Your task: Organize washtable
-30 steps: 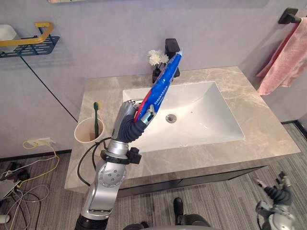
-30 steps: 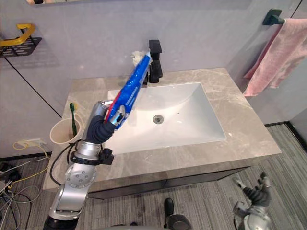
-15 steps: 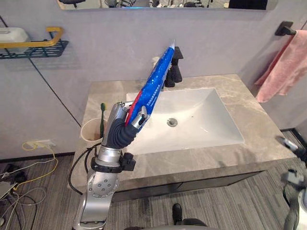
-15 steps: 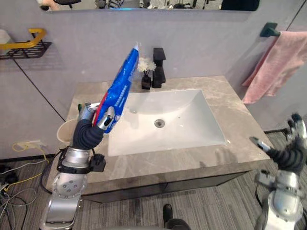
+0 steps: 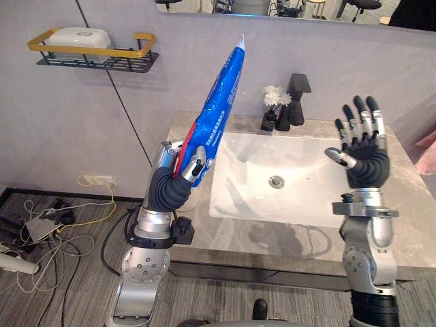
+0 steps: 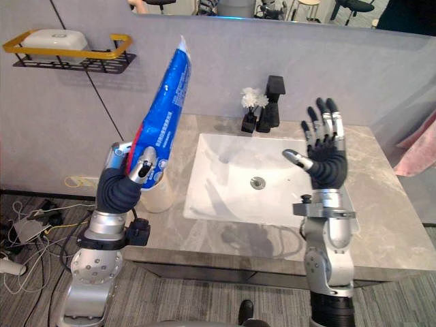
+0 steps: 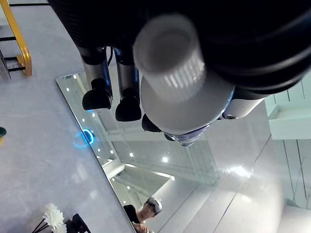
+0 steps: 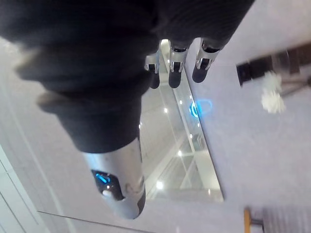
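Observation:
My left hand [image 5: 176, 185] is shut on the lower end of a long blue toothpaste tube [image 5: 219, 109], held upright and leaning right, at the counter's left end. The tube's white cap [image 7: 169, 56] shows past the curled fingers [image 7: 99, 99] in the left wrist view. A beige cup [image 6: 161, 195] stands on the counter just behind that hand, mostly hidden. My right hand [image 5: 361, 148] is raised above the front right of the white sink [image 5: 300, 197], open, palm to the left, with straight fingers [image 8: 174, 74] and nothing in it.
The marble counter [image 5: 412, 235] carries a black faucet [image 5: 298, 102] and a small vase of white flowers [image 5: 274, 97] at the back. A black and yellow wall shelf [image 5: 95, 54] holds a white box [image 5: 76, 35]. A pink towel [image 6: 421, 144] hangs at the far right.
The camera has lifted and turned left. My right hand has come up from below the counter's edge to stand open above it. The left hand still holds the tube, now more upright.

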